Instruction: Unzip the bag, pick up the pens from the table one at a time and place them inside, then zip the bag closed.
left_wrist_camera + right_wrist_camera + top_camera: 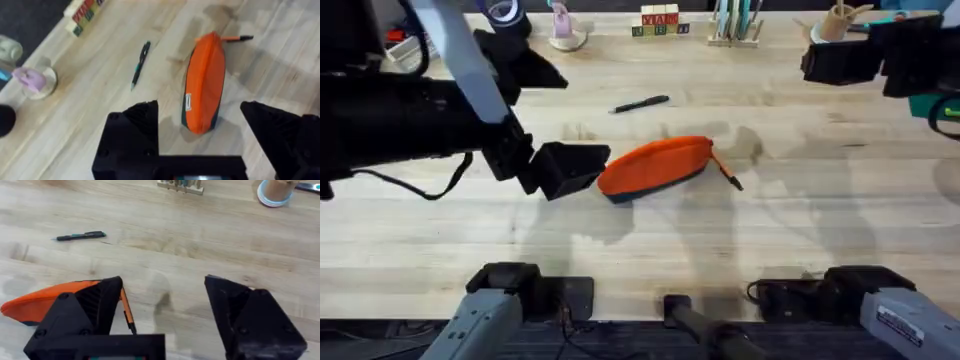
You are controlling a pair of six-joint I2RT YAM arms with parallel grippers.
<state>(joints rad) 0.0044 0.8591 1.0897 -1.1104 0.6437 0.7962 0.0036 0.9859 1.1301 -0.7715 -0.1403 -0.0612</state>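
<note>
**The bag is not yet unzipped; left arm reaches for its end**

The orange bag [655, 165] lies closed in the middle of the table [650, 250]. The left gripper [200, 120] is spread wide, high above the table, short of its near end. The right gripper [162, 305], also spread, hovers above. The black pen [641, 103] lies behind the bag and the orange pen [726, 167] touches its far end. Next, I think, one gripper must hold the bag while the other pulls the zip.

- one bag [655, 165], orange pouch with dark base
- two pens: one black pen [641, 104] lying apart from the pouch, one orange pen [726, 168] touching the pouch's end
- one table [800, 230], light wood planks
- two grippers: left gripper [200, 135] and right gripper [164, 312], each with two black fingers spread apart
- one row of lettered blocks [659, 20]
- one wooden rack [735, 25] of pale sticks
</note>
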